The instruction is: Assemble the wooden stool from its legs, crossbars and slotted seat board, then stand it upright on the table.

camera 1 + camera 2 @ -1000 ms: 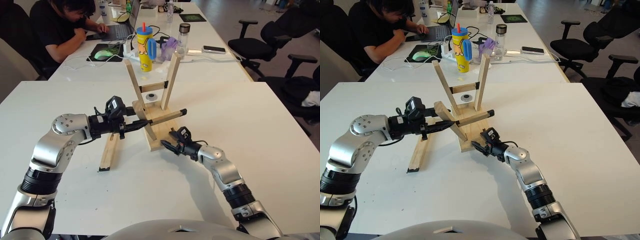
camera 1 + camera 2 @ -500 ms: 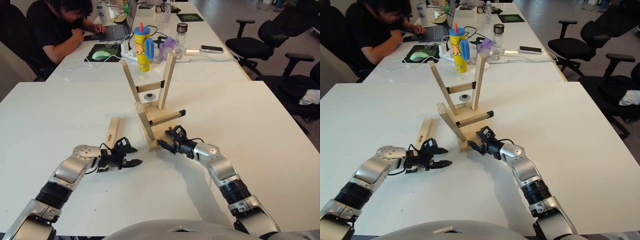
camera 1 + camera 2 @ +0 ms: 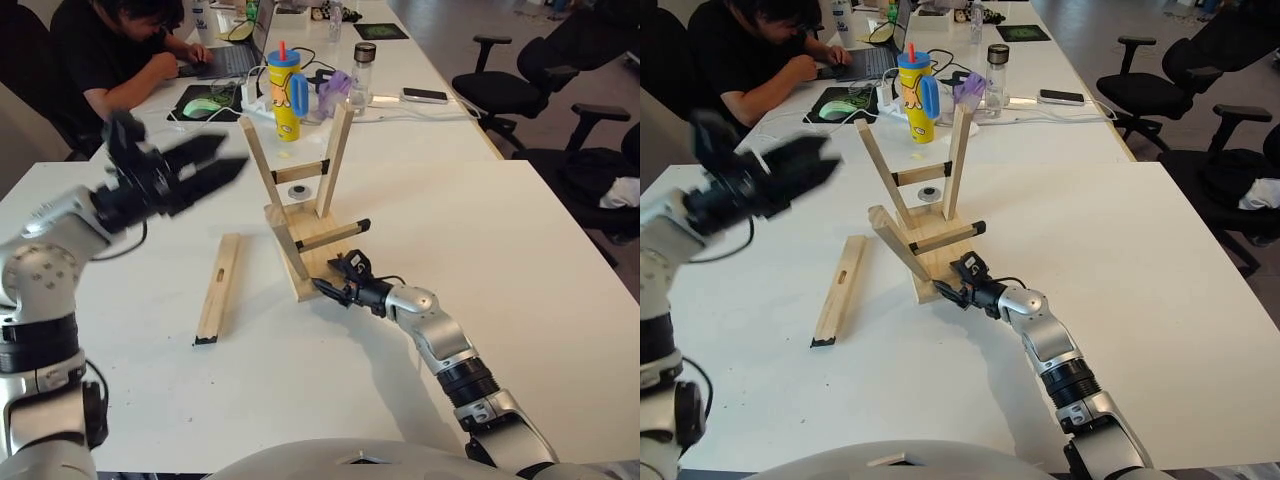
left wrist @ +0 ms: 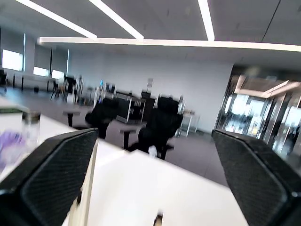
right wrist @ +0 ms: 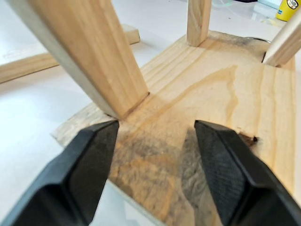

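Stool [image 3: 305, 215] partly built, sitting upside down mid-counter [image 3: 520, 250]. The seat board [image 3: 322, 262] lies flat on the counter, pale wood with visible grain. Two legs rise from the far side, one leaning left [image 3: 262, 165] and one nearly upright [image 3: 338, 158], joined by a short crossbar [image 3: 302, 171] with dark ends. A third leg [image 3: 288, 250] slants low toward the near left. A second crossbar [image 3: 336, 234] runs from it to the right, its end cap dark. One loose leg [image 3: 219, 287] lies flat on the counter, left of the stool and apart from it. It has a slot in its face and a dark near end.

Right hand [image 3: 336, 287] is low at the seat board's near edge. Its fingers [image 5: 89, 165] are apart over the board surface, next to the base of the slanted leg, clamped on nothing.

Left hand [image 3: 195, 172] is up in the air over the left part of the counter, blurred. Its fingers [image 4: 51, 179] are spread wide and hold nothing. It is well apart from the stool and the loose leg.

On the counter behind the stool: yellow cup [image 3: 288, 92], bottle [image 3: 363, 72], phone [image 3: 428, 97].
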Tool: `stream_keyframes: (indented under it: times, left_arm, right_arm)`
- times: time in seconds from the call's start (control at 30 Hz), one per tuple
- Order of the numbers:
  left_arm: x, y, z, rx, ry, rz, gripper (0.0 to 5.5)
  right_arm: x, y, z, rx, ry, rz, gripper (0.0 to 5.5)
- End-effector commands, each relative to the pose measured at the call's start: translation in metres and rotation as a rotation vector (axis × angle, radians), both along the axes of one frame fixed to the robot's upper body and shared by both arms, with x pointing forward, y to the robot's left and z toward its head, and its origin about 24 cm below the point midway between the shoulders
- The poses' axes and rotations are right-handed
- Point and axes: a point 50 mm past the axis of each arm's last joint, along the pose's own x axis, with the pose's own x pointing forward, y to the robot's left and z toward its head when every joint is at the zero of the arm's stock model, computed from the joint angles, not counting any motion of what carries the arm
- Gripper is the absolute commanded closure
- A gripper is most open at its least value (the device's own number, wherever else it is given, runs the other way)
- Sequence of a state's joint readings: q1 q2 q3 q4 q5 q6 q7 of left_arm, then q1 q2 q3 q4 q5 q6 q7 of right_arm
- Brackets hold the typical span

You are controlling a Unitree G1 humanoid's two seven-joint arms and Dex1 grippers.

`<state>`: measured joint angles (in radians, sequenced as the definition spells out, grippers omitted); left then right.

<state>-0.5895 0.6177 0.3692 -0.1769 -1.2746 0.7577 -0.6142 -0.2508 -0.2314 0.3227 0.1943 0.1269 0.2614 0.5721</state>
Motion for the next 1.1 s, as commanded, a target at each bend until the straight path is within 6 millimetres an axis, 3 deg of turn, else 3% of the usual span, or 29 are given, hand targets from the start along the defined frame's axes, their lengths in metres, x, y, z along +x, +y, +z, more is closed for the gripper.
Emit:
stream_keyframes:
  times: [0.03, 0.17, 0.23, 0.27, 0.33, 0.47, 0.57, 0.63, 0.7, 0.83, 0.9, 1.0, 1.1]
  left_arm:
    - [-0.014, -0.054, 0.008, -0.038, -0.006, -0.108, 1.02]
    - [-0.010, -0.097, -0.084, 0.256, 0.266, -0.080, 1.02]
    - [-0.005, -0.100, -0.134, 0.435, 0.408, 0.039, 1.02]
    - [-0.002, -0.093, -0.144, 0.449, 0.430, 0.107, 1.02]
    - [0.008, -0.078, -0.131, 0.399, 0.362, 0.214, 1.02]
    - [0.021, -0.053, -0.052, 0.117, 0.040, 0.451, 1.02]
    - [0.020, -0.028, -0.030, 0.078, -0.048, 0.653, 1.02]
    - [0.018, -0.004, -0.039, 0.075, 0.003, 0.813, 1.02]
    - [0.008, 0.012, -0.067, 0.132, 0.094, 0.898, 0.79]
    - [-0.028, 0.025, -0.129, 0.344, 0.299, 0.983, 0.25]
    - [-0.049, 0.024, -0.149, 0.429, 0.374, 0.995, 0.12]
    - [-0.069, 0.017, -0.168, 0.507, 0.471, 0.975, 0.12]
    - [-0.075, 0.010, -0.170, 0.527, 0.482, 0.949, 0.12]
  right_arm:
    - [-0.021, -0.019, -0.049, -0.175, 0.203, -0.046, 2.55]
    - [-0.020, -0.016, -0.051, -0.183, 0.205, -0.032, 2.55]
    - [-0.019, -0.016, -0.052, -0.195, 0.209, -0.029, 2.55]
    - [-0.019, -0.016, -0.053, -0.204, 0.210, -0.027, 2.55]
    - [-0.021, -0.018, -0.055, -0.218, 0.218, -0.026, 2.55]
    - [-0.024, -0.016, -0.057, -0.197, 0.210, -0.016, 2.55]
    - [-0.021, -0.009, -0.046, -0.141, 0.127, -0.008, 2.55]
    - [-0.015, -0.006, -0.025, -0.063, -0.011, -0.032, 2.55]
    - [-0.015, -0.009, -0.006, -0.017, -0.142, -0.048, 2.55]
    - [-0.029, -0.034, 0.025, -0.017, -0.308, -0.107, 2.55]
    - [-0.038, -0.048, 0.035, -0.028, -0.322, -0.125, 2.55]
    - [-0.044, -0.066, 0.035, -0.036, -0.257, -0.141, 2.55]
    - [-0.043, -0.079, 0.023, -0.021, -0.127, -0.115, 2.55]
